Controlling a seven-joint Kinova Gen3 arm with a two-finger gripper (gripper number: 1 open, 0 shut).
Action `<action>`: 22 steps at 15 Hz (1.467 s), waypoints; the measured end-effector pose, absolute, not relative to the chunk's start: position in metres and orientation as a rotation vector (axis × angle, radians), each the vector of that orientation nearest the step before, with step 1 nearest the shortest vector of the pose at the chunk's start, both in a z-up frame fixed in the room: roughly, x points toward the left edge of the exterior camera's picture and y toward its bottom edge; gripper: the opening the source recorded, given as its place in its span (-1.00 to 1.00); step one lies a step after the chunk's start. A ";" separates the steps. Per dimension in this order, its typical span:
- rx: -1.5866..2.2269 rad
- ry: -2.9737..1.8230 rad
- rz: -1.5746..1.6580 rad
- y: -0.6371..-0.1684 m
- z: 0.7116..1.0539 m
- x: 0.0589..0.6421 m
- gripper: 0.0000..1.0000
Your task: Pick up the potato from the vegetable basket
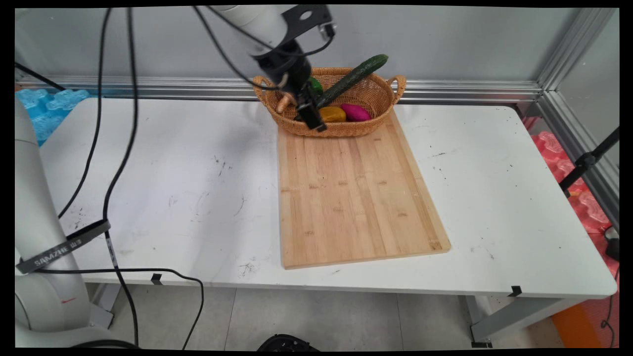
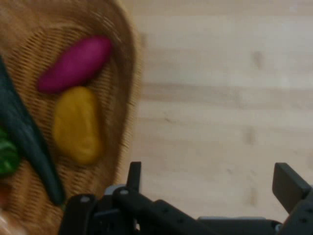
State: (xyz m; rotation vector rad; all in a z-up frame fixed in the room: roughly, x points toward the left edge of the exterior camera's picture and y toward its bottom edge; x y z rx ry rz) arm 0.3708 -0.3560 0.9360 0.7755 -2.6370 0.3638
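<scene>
My black gripper [image 1: 313, 118] hangs over the front rim of a wicker basket [image 1: 383, 94] at the back of the table. In the hand view the gripper [image 2: 210, 182] is open, with nothing between its fingers and only the wooden cutting board [image 2: 220, 98] below the gap. The basket [image 2: 128, 93] holds a yellow vegetable [image 1: 332, 114] [image 2: 78, 125] and a magenta one [image 1: 355, 112] [image 2: 76, 63]. A long dark cucumber [image 1: 352, 80] [image 2: 27, 142] leans across it, with a green vegetable [image 1: 315, 85] [image 2: 7, 157] behind. The yellow one lies nearest the gripper, just to its right in the main view.
The cutting board [image 1: 351, 198] stretches from the basket toward the table's near edge. A tan piece [image 1: 284, 103] lies at the basket's left end. Black cables [image 1: 116, 148] hang over the table's left part. An aluminium rail [image 1: 470, 91] runs along the wall behind.
</scene>
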 end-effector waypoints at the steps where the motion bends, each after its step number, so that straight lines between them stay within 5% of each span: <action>1: 0.784 -2.627 0.380 -0.367 0.935 0.369 1.00; 22: 0.916 -2.497 0.409 -0.491 0.845 0.403 1.00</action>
